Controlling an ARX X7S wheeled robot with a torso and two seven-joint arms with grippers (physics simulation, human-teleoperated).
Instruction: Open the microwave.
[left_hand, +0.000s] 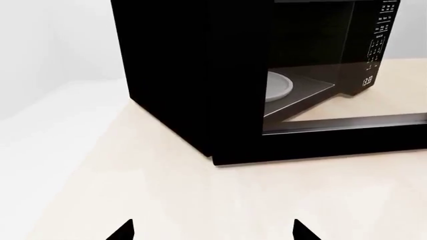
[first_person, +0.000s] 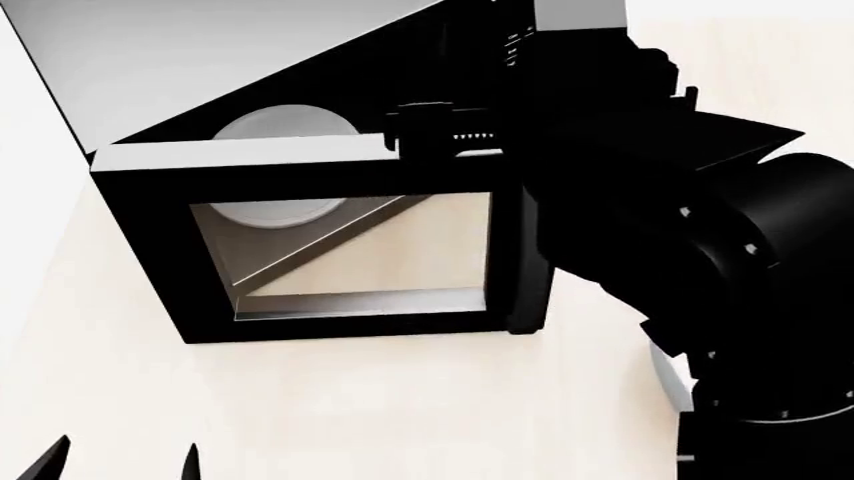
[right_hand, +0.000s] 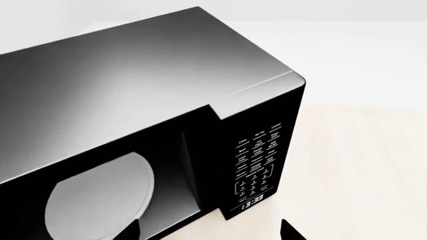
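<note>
Left wrist view: one microwave stands on the pale table, ahead of the left gripper, whose two black fingertips stand well apart with nothing between them, so the jaws are open. One door swings out past the jaws, and one white turntable plate shows inside the cavity. One button panel sits beyond. The box looks heavy and rigid; it should stay put while the hinged door moves lightly.

Head view: the door hangs wide, its glass window framed in black. The free edge of that frame, far from the hinge, is the sensible place to push or hook; the glass itself seems slick and best left alone. The left gripper sits low, near and apart from the door. The right arm crosses beside the oven.

Right wrist view: the right gripper shows two spread tips, open and empty, just before the panel and one clock.
</note>
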